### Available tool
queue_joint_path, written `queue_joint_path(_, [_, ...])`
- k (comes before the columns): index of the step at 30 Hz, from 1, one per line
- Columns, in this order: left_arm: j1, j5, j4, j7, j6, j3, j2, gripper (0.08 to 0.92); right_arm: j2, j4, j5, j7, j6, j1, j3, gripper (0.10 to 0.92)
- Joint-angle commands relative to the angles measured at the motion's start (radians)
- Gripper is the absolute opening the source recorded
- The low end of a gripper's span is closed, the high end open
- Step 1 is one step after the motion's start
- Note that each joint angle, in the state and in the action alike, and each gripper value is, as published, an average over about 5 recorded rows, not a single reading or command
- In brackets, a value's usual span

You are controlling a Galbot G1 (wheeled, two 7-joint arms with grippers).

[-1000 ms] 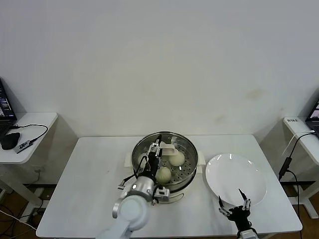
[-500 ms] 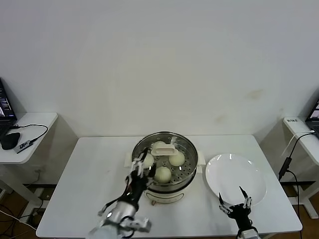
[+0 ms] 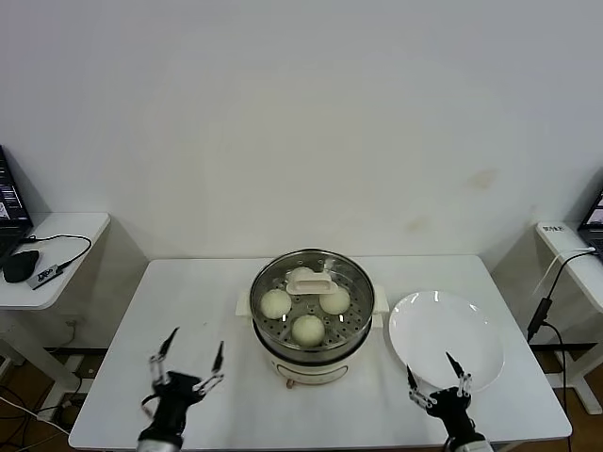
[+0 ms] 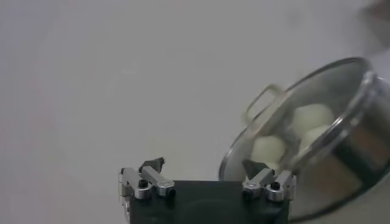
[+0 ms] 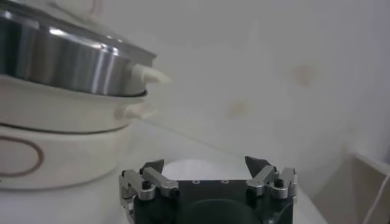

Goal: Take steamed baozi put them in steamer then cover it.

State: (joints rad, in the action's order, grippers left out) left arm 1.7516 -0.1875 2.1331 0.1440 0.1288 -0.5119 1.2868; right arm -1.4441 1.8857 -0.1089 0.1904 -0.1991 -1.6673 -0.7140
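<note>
Four steamed baozi [image 3: 308,329] are sitting in the lidded steamer [image 3: 312,350] mid-surface; I am holding my left tool [image 3: 187,369] and right tool [image 3: 435,378] apart, empty, near the front edge.

Head overhead; wrists low; all share steamer [image 3: 312,307].

Lab or office test room, not a kitchen: bare white wall [image 3: 301,113], plain white table [image 3: 188,311], side desks with a mouse [image 3: 19,266], cables [image 3: 551,292] and laptop edges.
</note>
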Motion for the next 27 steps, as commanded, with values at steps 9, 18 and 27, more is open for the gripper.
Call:
queue_joint_path(9, [0.209,0.464,-0.089,0.038,0.159,-0.135,0.037,0.823,0.046,0.039,0.072,0.017,0.015,-0.101,0.036,0.823])
queue_joint_path(18, [0.204,0.402,-0.11,-0.001,0.163,-0.118,0.051,0.823,0.031,0.048,0.058,0.015,0.015,-0.106,0.063,0.823])
queue_joint_path(27, [0.185,0.389,-0.127,-0.011,0.175,-0.098,0.061,0.823,0.032,0.057,0.055,0.015,0.018,-0.114,0.072,0.823])
